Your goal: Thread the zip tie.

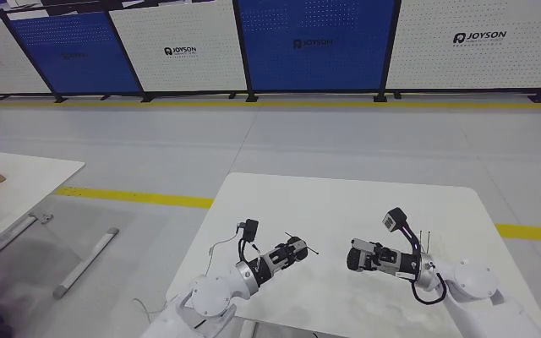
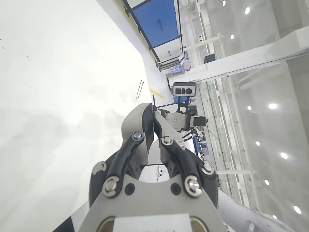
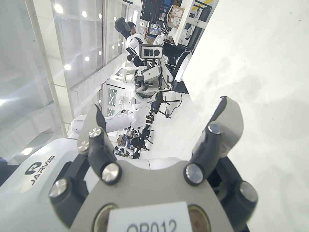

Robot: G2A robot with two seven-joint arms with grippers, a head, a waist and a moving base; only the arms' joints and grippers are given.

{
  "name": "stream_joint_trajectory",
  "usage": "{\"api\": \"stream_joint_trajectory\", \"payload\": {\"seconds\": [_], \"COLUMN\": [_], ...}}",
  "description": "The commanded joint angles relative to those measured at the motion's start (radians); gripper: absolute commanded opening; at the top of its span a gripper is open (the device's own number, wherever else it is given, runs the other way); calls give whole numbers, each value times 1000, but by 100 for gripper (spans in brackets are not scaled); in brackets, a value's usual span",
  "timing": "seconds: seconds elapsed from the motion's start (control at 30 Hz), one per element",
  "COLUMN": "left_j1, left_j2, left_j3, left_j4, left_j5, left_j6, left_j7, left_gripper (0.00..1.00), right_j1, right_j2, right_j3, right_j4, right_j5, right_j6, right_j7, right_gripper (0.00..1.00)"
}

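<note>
zip tie (image 1: 314, 250) middle hidden between fingers (image 2: 134, 121)

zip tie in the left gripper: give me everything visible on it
The zip tie is a thin, straight black strip, plastic by its look. The left gripper is shut on it partway along, so both ends stick out past the fingers, slantwise in the top view, over the white table. Nothing else touches it; the open right gripper faces it, apart. Its head is too small to make out.

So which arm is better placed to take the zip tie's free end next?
Probably right: the right claw is open, empty and faces the left claw, which is shut on the zip tie.
</note>
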Motion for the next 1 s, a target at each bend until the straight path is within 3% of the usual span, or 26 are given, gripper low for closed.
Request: {"api": "stream_joint_trajectory", "payload": {"seconds": [0.0, 0.13, 0.23, 0.37, 0.43, 0.77, 0.97], "left_j1": [-1, 8, 29, 71, 91, 100, 64], "left_j2": [-1, -3, -6, -5, -3, -2, -5], "left_j3": [3, -1, -22, -58, -71, -77, -36], "left_j4": [2, -11, -35, -67, -81, -85, -54], "left_j5": [2, -25, -106, -194, -206, -207, -64], "left_j6": [-2, -74, -174, -336, -386, -387, -281], "left_j7": [3, 26, 46, 6, -17, -21, 10], "left_gripper": [0, 0, 0, 0, 0, 0, 0], "right_j1": [0, 0, 0, 0, 0, 0, 0], "right_j2": [0, 0, 0, 0, 0, 0, 0], "right_j3": [0, 0, 0, 0, 0, 0, 0], "right_j4": [0, 0, 0, 0, 0, 0, 0], "right_j5": [0, 0, 0, 0, 0, 0, 0], "right_j6": [0, 0, 0, 0, 0, 0, 0], "right_j7": [0, 0, 0, 0, 0, 0, 0], "right_gripper": [100, 100, 100, 100, 100, 100, 100]}}
